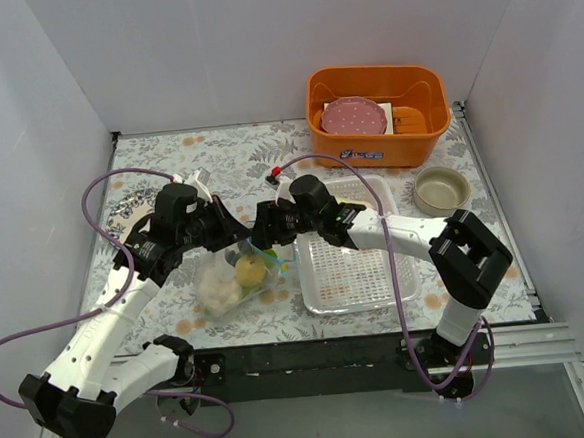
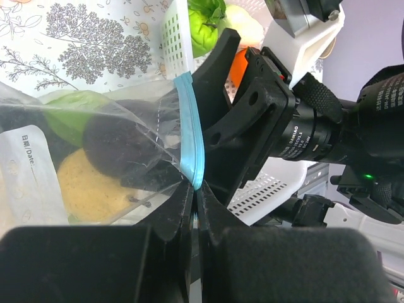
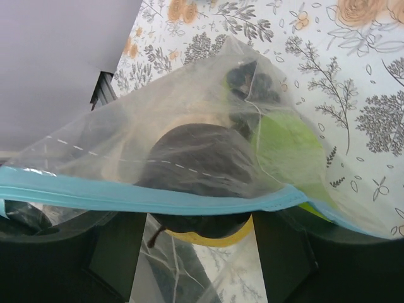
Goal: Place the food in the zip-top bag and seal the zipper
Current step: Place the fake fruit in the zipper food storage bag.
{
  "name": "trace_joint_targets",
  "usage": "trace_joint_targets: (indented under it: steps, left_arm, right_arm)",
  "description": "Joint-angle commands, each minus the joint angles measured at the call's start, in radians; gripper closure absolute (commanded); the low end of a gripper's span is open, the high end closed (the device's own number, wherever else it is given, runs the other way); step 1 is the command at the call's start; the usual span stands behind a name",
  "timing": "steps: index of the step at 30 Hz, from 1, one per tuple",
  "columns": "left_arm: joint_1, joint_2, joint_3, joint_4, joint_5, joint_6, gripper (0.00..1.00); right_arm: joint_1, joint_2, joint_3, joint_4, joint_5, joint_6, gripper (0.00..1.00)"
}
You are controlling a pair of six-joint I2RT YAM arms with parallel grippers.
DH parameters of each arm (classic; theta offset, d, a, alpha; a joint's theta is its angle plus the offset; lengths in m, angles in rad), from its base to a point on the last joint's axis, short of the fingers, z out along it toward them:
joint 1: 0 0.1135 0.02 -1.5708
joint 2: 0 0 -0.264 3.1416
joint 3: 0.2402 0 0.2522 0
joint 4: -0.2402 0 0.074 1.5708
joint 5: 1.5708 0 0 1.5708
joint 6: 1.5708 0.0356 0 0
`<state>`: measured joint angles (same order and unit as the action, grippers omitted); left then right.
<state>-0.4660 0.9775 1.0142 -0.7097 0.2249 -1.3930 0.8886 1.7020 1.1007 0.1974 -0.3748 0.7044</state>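
Left gripper was clenched on the blue zipper of the zip-top bag, which lay just left of the white tray; right gripper, beside that tray's left edge, stood spread, the zipper lying across its jaws; lemon and plum sat inside the bag.

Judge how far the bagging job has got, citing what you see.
Done: lemon, plum and grapes sit inside the zip-top bag. In hand: left end effector pinches the zipper; right end effector stands open at it. Left: green food outside; sealing.
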Motion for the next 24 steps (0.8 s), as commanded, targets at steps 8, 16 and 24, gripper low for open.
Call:
trace_joint_targets:
  steps: [8, 16, 24]
  left_arm:
    - [0.003, -0.04, 0.04, 0.012, 0.004, -0.008, 1.0]
    - [0.003, -0.043, 0.038, 0.007, -0.01, -0.008, 1.0]
    - [0.003, -0.04, 0.03, 0.015, -0.01, -0.008, 1.0]
  right_arm:
    - [0.015, -0.016, 0.019, 0.033, -0.062, -0.025, 0.17]
    - [0.012, -0.145, -0.047, -0.045, 0.091, -0.057, 0.16]
    - [0.009, -0.317, -0.045, -0.332, 0.37, -0.106, 0.16]
